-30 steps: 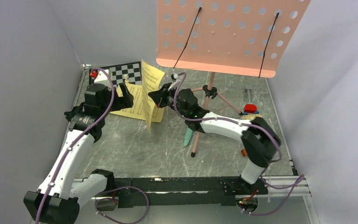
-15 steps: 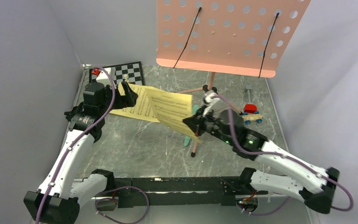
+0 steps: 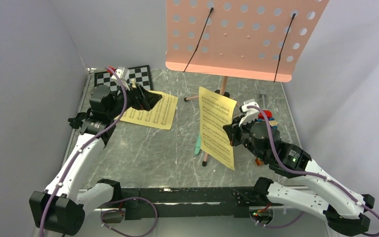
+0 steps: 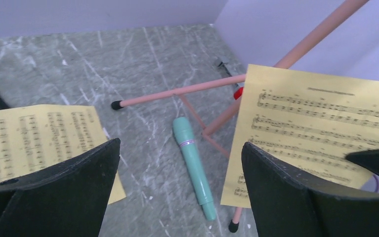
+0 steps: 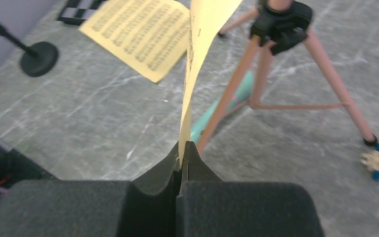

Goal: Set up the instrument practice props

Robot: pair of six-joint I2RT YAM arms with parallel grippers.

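Right gripper (image 5: 182, 160): I find it shut tight on the held sheet (image 3: 217, 126). The pads meet with only the paper edge between them.
Held sheet: it is lifted clear of the table (image 3: 143, 153) and stands roughly upright, right of centre. It is gripped at its right edge, with the printed face turned left.
Held sheet against stand: it hangs on the near side of the music stand (image 3: 241, 37), lower than the pink perforated desk and not resting on it.
Left gripper (image 3: 147, 101): the jaws are spread wide with nothing between them. It hovers at the far left, over the far edge of the second sheet (image 3: 150, 116).
Second sheet: it lies flat on the table at the far left, just near of the chessboard (image 3: 143, 74). No finger touches it.
Mint-green tube (image 4: 192, 168): it lies on the table among the tripod legs (image 5: 276, 64), just left of the held sheet and apart from both grippers.
Black round-base stand (image 5: 39, 58): it stands upright at the left side, seen only from the right wrist.
Toy blocks (image 3: 265, 116): they sit at the right, just beyond the right gripper.
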